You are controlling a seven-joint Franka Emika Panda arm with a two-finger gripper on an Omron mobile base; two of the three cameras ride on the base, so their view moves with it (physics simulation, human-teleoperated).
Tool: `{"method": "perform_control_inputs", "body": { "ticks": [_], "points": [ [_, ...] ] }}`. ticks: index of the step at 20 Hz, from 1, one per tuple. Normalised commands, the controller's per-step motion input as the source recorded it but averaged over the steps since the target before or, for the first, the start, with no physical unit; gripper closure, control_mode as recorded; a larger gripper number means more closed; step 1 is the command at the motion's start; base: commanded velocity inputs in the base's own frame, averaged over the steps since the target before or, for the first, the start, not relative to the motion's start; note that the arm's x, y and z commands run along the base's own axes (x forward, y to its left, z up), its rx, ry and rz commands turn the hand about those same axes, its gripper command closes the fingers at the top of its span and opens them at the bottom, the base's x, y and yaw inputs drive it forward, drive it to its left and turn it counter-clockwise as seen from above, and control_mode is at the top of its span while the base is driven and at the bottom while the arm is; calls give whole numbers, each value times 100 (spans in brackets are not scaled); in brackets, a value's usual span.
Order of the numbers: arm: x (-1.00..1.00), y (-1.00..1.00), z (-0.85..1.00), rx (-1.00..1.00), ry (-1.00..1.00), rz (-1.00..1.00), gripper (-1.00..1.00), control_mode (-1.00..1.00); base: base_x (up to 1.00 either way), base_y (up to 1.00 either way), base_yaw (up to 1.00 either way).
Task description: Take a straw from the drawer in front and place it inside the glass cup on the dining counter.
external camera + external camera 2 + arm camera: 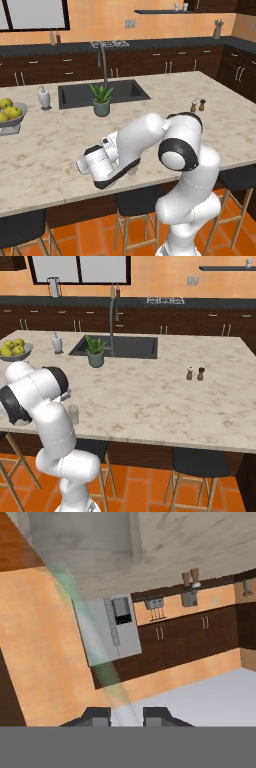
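In the hand view my gripper (126, 714) is shut on the straw (100, 657), a thin pale stick that slants up and left from between the fingertips. Its far end reaches towards the glass cup (85, 532), which looms large and clear at the top of that rolled view, standing on the dining counter (200, 542). From the left base view my hand (95, 167) hangs over the front edge of the dining counter (165, 95), right beside the glass cup (132, 171). The right base view shows the glass cup (73, 413) close behind my arm, near the counter's front edge.
A potted plant (101, 100) stands in front of the dark sink (120, 90) and its faucet. A white soap bottle (44, 97) and a fruit bowl (10, 115) sit to the left, salt and pepper shakers (197, 105) to the right. Stools (137, 200) line the counter's front.
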Motion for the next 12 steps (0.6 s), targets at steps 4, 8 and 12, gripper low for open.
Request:
{"method": "perform_control_inputs", "body": {
  "ticks": [4,8,12],
  "points": [
    [0,24,16,0,-13,0,100,-100,0,0,0],
    [0,24,11,0,-11,0,100,-100,0,0,0],
    [1,2,2,0,-9,0,100,-100,0,0,0]
  ]
}}
